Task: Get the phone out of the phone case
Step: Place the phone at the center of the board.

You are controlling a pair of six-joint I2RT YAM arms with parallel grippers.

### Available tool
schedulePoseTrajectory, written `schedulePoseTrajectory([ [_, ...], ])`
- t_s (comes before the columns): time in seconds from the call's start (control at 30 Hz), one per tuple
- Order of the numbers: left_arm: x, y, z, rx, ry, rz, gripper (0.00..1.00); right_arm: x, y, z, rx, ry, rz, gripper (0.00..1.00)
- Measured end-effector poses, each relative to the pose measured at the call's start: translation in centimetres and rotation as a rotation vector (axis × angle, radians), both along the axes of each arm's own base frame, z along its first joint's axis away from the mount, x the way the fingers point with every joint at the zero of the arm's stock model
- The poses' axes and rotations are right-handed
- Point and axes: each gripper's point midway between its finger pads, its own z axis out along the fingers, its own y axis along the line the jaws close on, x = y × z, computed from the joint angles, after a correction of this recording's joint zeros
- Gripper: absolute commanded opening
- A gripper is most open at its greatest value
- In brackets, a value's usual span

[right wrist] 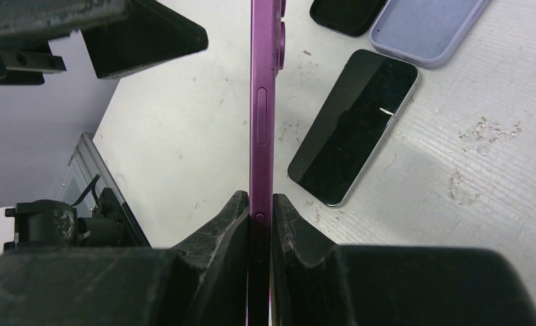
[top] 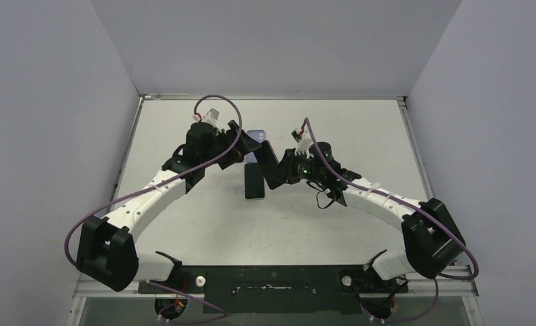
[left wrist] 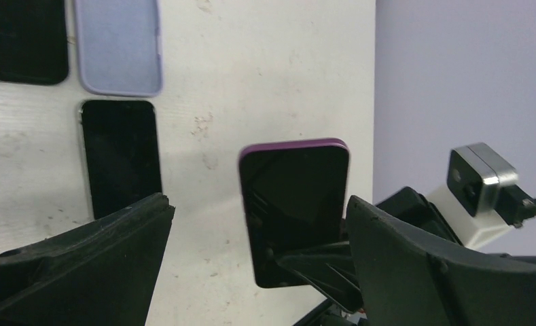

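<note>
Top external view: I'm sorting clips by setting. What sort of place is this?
Probably a lab test cell: plain grey walls, a scuffed white table, left arm and right arm bolted on.

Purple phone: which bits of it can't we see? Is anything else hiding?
- Purple phone: the right wrist view shows only its thin side; its bottom is hidden between the right fingers.
- Left wrist view: its back faces away, and those fingers cover its bottom.
- Black thing: cut off by the left wrist view's top-left corner; phone or case, cannot tell.
- Lilac case: mostly behind the arms in the top view.
</note>
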Motion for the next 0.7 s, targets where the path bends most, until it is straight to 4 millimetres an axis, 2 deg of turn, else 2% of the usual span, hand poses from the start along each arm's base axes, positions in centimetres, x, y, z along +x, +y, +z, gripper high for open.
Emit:
schedulePoseTrajectory([
  [0.23,-2.2,-3.5,0.0,-0.032,0.006,-0.051,0.97,-0.7,1.1,-0.7,-0.029,-0.018,0.014,0.00],
  [0.4,-2.5,-4.0,-0.7,-0.011,0.019,-0.027,0.97,-0.9,1.4,-0.8,-0.041,-0.029,0.014,0.00],
  [0.7,-3.0,-4.0,-3.2,0.050,0.086,0.022,0.97,-0.6,1.3,-0.8,-0.056,-0.049,-0.012,0.00],
])
